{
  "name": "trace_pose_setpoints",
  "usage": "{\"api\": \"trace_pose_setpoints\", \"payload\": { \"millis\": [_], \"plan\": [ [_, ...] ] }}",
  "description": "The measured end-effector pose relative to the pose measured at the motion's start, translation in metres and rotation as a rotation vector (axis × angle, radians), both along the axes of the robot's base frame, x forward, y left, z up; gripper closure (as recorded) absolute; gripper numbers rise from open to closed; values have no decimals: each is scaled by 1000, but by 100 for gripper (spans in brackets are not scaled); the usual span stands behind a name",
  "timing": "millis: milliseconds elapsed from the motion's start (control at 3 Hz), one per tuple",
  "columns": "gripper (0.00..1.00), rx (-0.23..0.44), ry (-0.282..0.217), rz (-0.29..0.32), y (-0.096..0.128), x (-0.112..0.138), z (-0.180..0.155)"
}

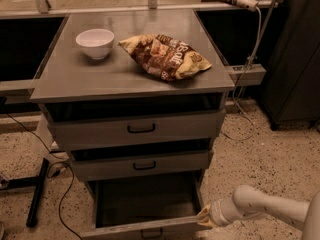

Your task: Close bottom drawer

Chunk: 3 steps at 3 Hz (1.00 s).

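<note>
My gripper (203, 217), grip state unreadable, sat at the right front corner of the pulled-out drawer (120, 230) just to its left; rigid metal, likely free-sliding, so I judged pushing its front beat grabbing the handle (150, 232).
</note>
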State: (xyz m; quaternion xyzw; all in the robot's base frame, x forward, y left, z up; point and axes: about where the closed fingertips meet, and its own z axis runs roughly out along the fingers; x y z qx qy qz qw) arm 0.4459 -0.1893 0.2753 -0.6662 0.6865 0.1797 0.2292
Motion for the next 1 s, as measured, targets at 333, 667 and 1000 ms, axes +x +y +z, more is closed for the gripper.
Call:
{"api": "trace_pose_setpoints", "payload": {
  "millis": [333,667,1000],
  "plan": [
    [100,53,-11,45,22,-11,-32],
    [100,121,-69,67,35,-24,-51],
    [100,177,-88,62,37,-33,-69]
  ]
}}
